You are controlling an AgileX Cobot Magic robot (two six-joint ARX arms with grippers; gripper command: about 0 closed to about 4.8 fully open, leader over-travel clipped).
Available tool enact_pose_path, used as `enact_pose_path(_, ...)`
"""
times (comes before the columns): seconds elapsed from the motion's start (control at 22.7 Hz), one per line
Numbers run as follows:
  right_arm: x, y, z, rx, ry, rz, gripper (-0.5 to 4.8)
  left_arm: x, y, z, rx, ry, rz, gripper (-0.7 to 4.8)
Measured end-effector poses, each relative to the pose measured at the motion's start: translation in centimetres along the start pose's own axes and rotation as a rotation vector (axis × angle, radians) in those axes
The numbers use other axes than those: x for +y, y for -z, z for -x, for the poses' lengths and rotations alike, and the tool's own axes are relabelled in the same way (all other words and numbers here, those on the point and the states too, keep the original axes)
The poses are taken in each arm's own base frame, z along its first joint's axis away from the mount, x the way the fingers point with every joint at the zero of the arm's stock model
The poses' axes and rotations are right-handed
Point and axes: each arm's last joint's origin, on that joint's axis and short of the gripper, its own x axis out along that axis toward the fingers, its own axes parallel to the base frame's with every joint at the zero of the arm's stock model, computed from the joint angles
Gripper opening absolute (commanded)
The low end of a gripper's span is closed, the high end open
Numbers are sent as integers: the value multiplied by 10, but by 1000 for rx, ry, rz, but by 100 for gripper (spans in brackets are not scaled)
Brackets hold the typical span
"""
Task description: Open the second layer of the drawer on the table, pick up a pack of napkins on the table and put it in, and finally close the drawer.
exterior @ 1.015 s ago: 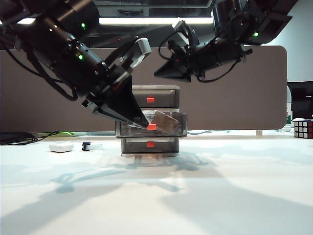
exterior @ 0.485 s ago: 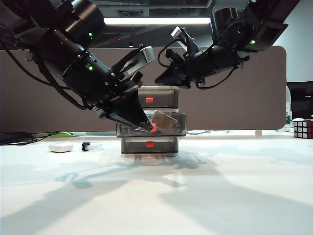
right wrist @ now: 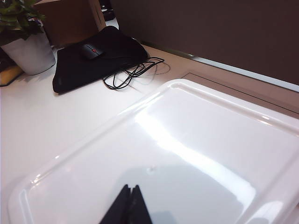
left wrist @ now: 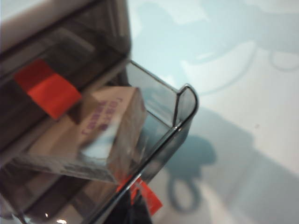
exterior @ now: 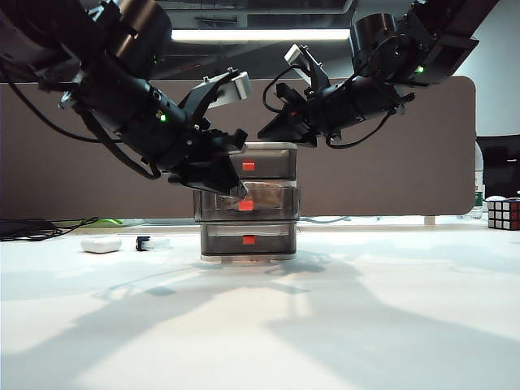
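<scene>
The drawer (exterior: 248, 201) stands mid-table on the white table (exterior: 260, 325). Its second layer (exterior: 247, 204) sticks out a little from the frame. The pack of napkins (left wrist: 105, 126) lies inside it, seen through the smoky wall. My left gripper (exterior: 240, 193) is shut, its tips (left wrist: 133, 210) against the front of that layer beside the red-orange tab (left wrist: 148, 198). My right gripper (exterior: 265, 134) hangs shut just above the cabinet's white top (right wrist: 196, 154), its tips (right wrist: 130, 189) holding nothing.
A small white case (exterior: 101, 244) and a small dark item (exterior: 144, 242) lie left of the cabinet. A puzzle cube (exterior: 504, 214) sits at the far right. A brown partition (exterior: 390, 146) runs behind. A black mat with mouse (right wrist: 91, 50) and a plant pot (right wrist: 30, 51) lie beyond.
The second layer has slid back toward the frame with the left gripper pushing its front. The pack, which stuck up at an angle, now lies lower inside. The right arm hardly moved.
</scene>
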Motion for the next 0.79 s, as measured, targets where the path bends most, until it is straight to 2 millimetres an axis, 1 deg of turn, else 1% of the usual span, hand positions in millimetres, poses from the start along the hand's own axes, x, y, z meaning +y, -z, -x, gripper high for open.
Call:
enact_pose_path(0.22,-1,0,0,7,1,5,-5,7,8,-12,-17,-36,2,-6)
enact_pose_path(0.62,-1,1,1,12,2,7,-5,15,6,-24,-132,-224,-7,-6)
enact_pose_path(0.79,-1,1,1,16,2,12,-5,16,10,-31,-162,-250,-1,-6)
